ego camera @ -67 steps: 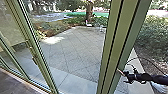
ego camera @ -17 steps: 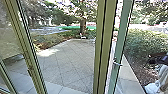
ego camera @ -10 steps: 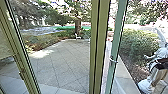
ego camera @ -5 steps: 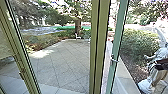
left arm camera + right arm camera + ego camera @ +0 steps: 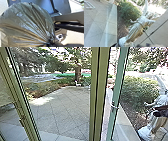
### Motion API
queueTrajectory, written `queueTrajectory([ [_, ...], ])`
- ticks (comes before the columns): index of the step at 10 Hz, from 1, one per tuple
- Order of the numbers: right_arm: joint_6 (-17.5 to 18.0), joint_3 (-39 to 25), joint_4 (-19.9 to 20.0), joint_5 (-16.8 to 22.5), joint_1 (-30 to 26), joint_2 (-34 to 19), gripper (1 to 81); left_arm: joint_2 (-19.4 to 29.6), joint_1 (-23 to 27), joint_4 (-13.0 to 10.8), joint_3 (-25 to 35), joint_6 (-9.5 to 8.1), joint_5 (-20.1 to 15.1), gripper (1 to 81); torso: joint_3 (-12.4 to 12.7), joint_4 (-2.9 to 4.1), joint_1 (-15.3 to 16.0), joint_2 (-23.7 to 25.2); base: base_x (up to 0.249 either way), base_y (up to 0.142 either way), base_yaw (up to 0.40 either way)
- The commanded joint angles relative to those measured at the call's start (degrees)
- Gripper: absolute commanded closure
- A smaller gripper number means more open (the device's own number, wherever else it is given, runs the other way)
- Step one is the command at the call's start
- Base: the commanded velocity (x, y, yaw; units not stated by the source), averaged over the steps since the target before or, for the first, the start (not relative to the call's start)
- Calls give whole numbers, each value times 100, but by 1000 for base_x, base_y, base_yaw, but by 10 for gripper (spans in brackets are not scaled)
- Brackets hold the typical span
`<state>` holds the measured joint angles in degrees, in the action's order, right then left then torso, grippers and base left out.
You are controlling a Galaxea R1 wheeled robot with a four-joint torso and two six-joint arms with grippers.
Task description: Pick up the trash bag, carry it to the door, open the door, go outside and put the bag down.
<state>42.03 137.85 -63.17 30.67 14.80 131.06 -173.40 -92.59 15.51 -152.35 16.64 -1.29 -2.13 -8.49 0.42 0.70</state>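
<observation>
At the right edge of the head view, the dark end of my right gripper (image 5: 159, 113) shows against a pale statue. The door's green edge (image 5: 117, 99) carries a metal handle (image 5: 114, 107) and stands apart from the olive post (image 5: 99, 97), with a strip of the outside between them. Large in the left wrist view is the dark, shiny trash bag (image 5: 28, 23); its folds gather tightly at the neck, where my left gripper (image 5: 51, 43) is shut on it.
Paving (image 5: 62, 109) lies beyond the glass, with a planted bed and a tree (image 5: 78, 73) behind. Another framed upright (image 5: 18, 97) stands at the left. The robed statue (image 5: 137, 28) and a bush (image 5: 130, 11) are outside at the right.
Since the earliest picture, the door's green edge has come away from the olive post and my right arm has moved to the right. The camera has shifted too. Over the last second, little has moved.
</observation>
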Motion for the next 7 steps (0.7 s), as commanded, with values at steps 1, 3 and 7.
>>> queueTrajectory([
  [1, -81, 962, -1013, -316, -1105, -7, 10, -37, 157, 75, 29, 6, -407, 811, 0, -219, 0, 0, 0, 0, 0],
  [3, -90, 1094, -1074, -404, -1088, -16, 10, -37, 157, 75, 38, 6, -407, 811, 0, -157, 0, 0, 0, 0, 0],
  [7, -107, 1593, -1171, -588, -1018, -86, 10, -37, 140, 101, 20, 6, -407, 811, 0, -312, 0, 0, 0, 0, 0],
])
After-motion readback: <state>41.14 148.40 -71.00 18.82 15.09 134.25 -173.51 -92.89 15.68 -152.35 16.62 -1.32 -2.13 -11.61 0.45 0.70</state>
